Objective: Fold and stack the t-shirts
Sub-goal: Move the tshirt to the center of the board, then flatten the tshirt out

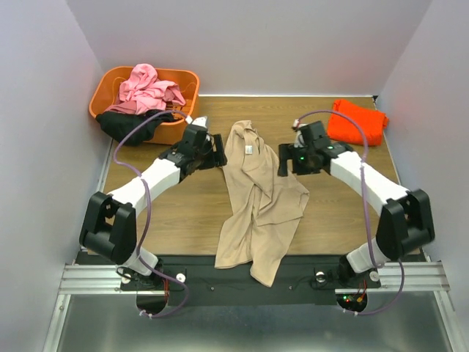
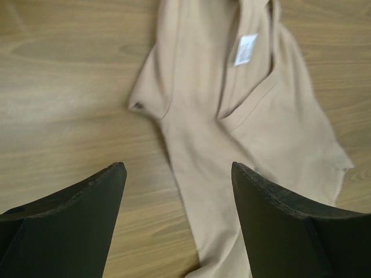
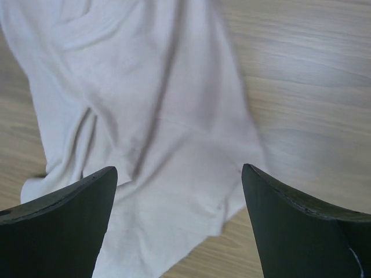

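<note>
A tan t-shirt [image 1: 256, 198] lies crumpled lengthwise down the middle of the wooden table, collar and white label at the far end, hem over the near edge. My left gripper [image 1: 218, 152] is open and empty just left of its collar end; the left wrist view shows the shirt [image 2: 243, 116] ahead between the fingertips [image 2: 110, 185]. My right gripper [image 1: 283, 160] is open and empty at the shirt's right side; the right wrist view shows the cloth [image 3: 151, 127] under it. A folded orange-red t-shirt [image 1: 357, 122] lies at the far right. Pink [image 1: 150, 88] and black [image 1: 128, 125] shirts sit in the basket.
An orange plastic basket [image 1: 187, 81] stands at the far left corner, the black shirt hanging over its front. White walls close in the table on three sides. Bare wood shows left [image 1: 183, 213] and right [image 1: 337, 213] of the tan shirt.
</note>
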Robot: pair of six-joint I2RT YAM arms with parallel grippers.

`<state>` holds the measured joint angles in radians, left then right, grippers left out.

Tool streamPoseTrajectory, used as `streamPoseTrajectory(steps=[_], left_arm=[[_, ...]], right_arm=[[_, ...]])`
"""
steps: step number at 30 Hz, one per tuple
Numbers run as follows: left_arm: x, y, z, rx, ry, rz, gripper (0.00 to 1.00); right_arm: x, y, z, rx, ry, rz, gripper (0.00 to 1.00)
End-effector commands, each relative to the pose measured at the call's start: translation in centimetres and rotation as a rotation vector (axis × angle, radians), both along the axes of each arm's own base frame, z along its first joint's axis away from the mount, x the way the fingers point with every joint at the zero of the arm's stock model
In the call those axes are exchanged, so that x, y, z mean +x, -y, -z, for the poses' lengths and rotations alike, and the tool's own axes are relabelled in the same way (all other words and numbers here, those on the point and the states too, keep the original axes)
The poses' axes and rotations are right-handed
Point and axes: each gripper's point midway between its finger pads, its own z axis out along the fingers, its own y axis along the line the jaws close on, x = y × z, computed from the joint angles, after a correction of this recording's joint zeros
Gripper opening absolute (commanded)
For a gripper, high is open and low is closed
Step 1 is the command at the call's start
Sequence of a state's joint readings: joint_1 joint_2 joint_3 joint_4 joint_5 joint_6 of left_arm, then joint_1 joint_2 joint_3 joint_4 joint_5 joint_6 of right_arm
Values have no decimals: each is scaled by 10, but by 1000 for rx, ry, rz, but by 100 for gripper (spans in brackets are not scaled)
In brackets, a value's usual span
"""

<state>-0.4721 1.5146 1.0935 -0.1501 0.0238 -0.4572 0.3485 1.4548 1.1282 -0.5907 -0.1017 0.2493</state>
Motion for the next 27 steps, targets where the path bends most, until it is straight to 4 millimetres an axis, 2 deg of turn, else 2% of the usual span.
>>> streamPoseTrajectory(steps=[1,2,3,4,7,11,14,18,24,27], left_arm=[[-27,-10,26,38,-50,-15,85],[-36,-13,41,52,-83,-13,85],[-40,-14,47,56,-99,-10,85],[-48,-14,58,64,-124,-7,85],[-63,-5,71,19,-175,30,85],[-78,-5,85,-3,-205,23,85],[-81,-4,83,-26,-205,17,85],[-77,-2,79,-19,-189,33,85],[-78,9,78,-36,-211,92,85],[-86,7,79,-32,-217,103,85]], right_arm=[[15,-61,2,26,48,-174,93],[16,-67,7,27,38,-190,92],[22,-76,4,36,51,-205,92],[22,-84,14,32,29,-228,92],[31,-102,9,47,49,-272,91],[36,-118,26,26,29,-321,91],[41,-125,36,6,21,-335,90],[42,-136,39,24,11,-353,89],[37,-145,68,-20,-40,-367,87],[38,-138,83,-55,-66,-328,76]])
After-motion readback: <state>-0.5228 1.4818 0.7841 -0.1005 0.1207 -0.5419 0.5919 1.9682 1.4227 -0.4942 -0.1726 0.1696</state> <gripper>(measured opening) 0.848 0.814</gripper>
